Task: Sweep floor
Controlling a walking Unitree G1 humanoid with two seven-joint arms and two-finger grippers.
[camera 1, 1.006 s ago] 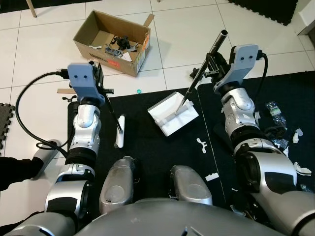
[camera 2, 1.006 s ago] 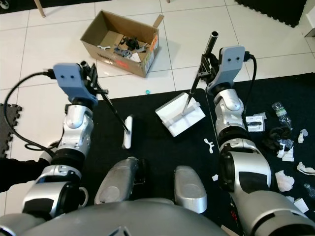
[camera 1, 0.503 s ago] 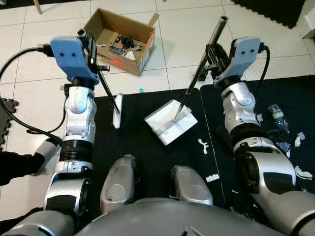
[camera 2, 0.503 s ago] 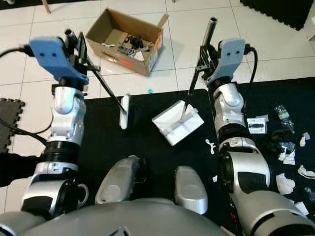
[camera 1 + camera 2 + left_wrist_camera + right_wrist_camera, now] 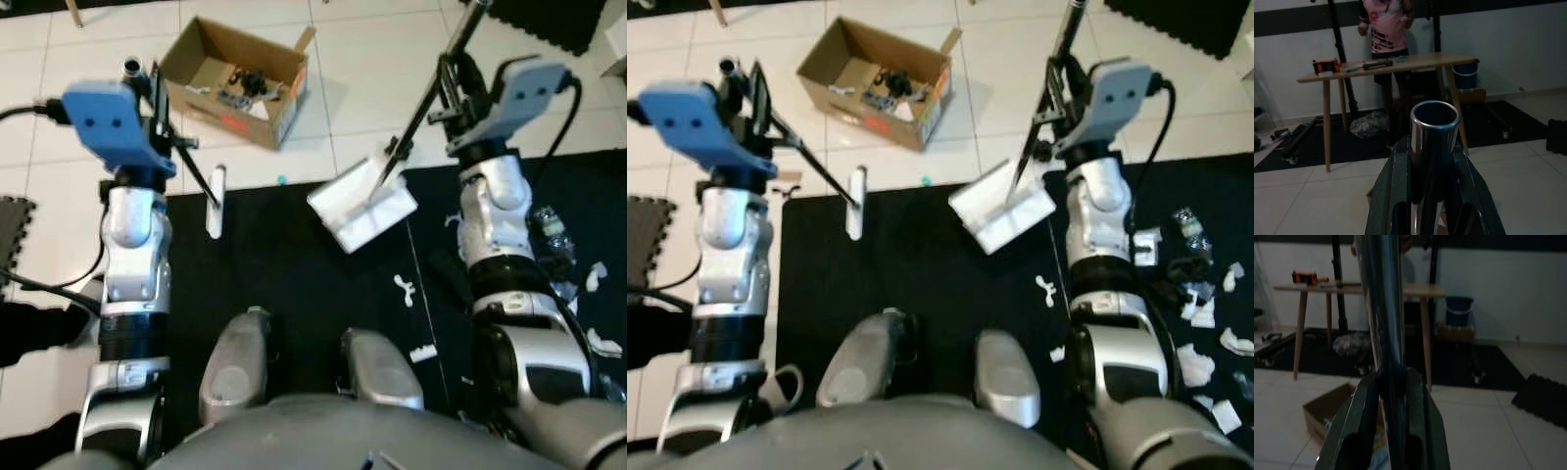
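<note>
Both grippers are raised, each clamped on a tool handle above the black mat.

Head views: the left gripper (image 5: 157,83) is closed round the broom (image 5: 201,176), whose white head hangs over the far edge of the black mat (image 5: 294,274), between it and the cardboard box (image 5: 235,78). The right gripper (image 5: 453,86) is closed round the dustpan (image 5: 362,204), lifted and tilted just over the mat's far edge; white scraps (image 5: 1205,304) lie on the mat's right side. Left wrist view: fingers (image 5: 1393,196) pinch a steel tube; beyond stand a wooden table (image 5: 1386,63) and a person (image 5: 1386,29). Right wrist view: fingers (image 5: 1359,421) grip the dark pole; a blue bucket (image 5: 1457,311) stands behind.
</note>
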